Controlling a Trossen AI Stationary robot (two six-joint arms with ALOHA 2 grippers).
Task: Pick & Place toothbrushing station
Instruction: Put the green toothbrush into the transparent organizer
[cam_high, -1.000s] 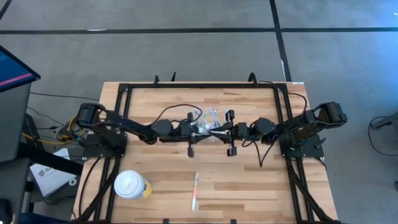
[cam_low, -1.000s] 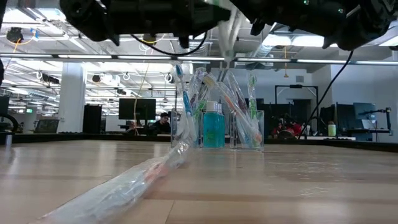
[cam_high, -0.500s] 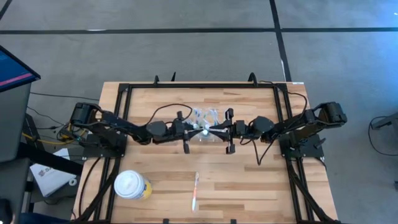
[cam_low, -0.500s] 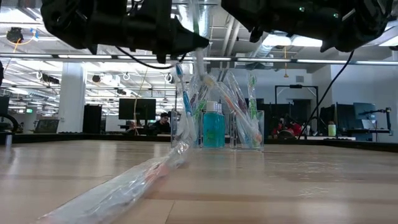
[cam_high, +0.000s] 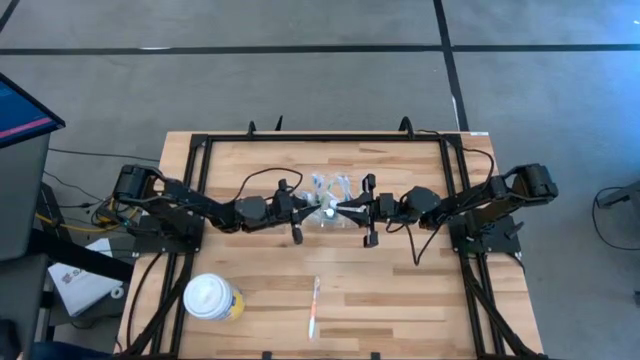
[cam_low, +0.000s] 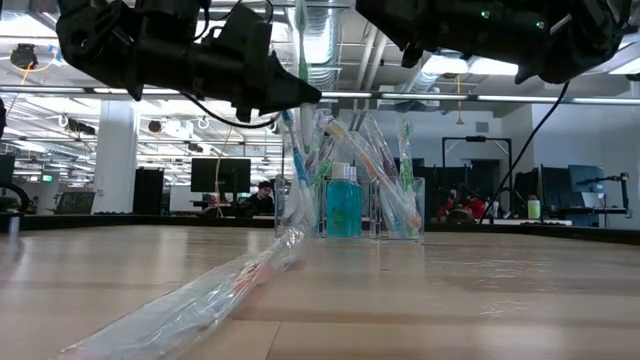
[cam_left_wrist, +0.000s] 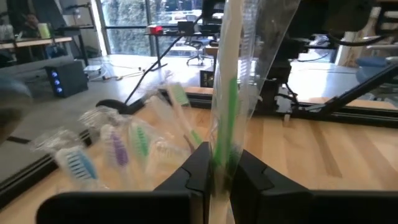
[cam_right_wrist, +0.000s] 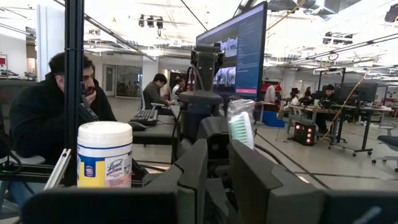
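Left end effector (cam_left_wrist: 216, 167) clamps a wrapped green toothbrush (cam_left_wrist: 231, 106) beside the toothbrushing station (cam_high: 334, 190); right end effector (cam_right_wrist: 217, 163) is partly open near the head of the same toothbrush (cam_right_wrist: 241, 128).

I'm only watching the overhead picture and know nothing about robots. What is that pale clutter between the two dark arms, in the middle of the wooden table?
Observer: From table height it is a small clear plastic holder packed with wrapped toothbrushes, standing on the table.
Operator: Anything else in it?
Observer: A blue-green bottle stands upright in its middle.
Operator: Are the claws holding anything?
Observer: The left gripper is shut on an upright green-and-white toothbrush in a clear wrapper. The right gripper is over the holder too, with a green-bristled brush head showing right beside it.
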